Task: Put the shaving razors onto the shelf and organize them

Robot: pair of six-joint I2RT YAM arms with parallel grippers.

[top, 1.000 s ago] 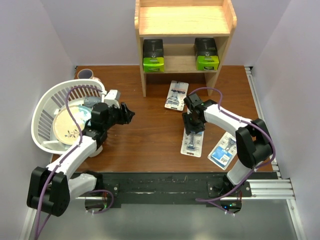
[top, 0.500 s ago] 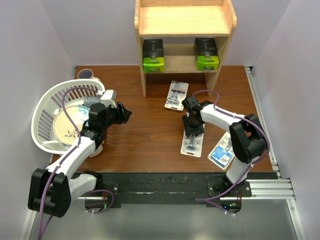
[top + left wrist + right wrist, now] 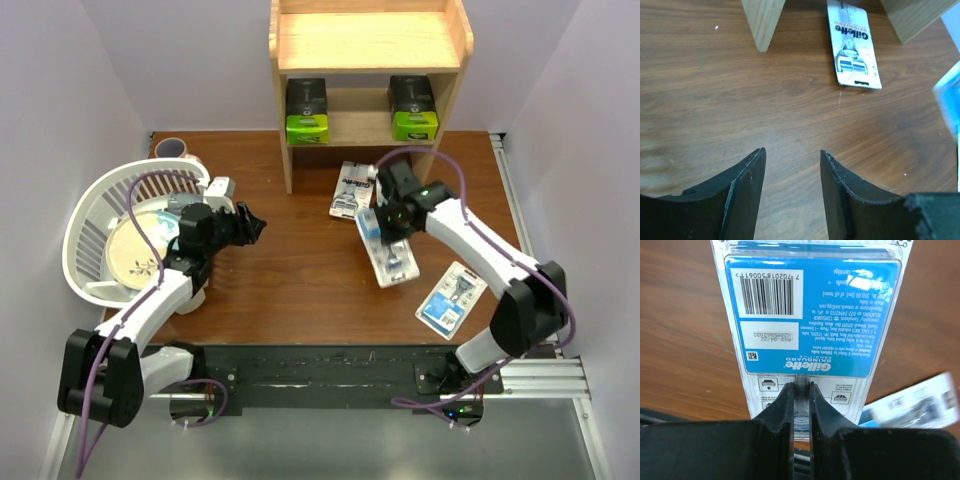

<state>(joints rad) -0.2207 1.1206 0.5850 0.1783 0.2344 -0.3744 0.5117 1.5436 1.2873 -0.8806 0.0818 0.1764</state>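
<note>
Right end effector [image 3: 800, 388] pinches a blister card [image 3: 812, 315] edge-on, probably headed for the shelf [image 3: 370, 40]; left end effector [image 3: 792, 165] hangs spread.

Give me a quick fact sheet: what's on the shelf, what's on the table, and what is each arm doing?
shelf: lower tier holds left black box and right black box
right gripper: shut on held blister card, barcode side facing its camera
left gripper: open, holding nothing
on table: far blister card in front of the shelf; near blister card towards the right arm's base
left side: white basket with a plate inside
</note>
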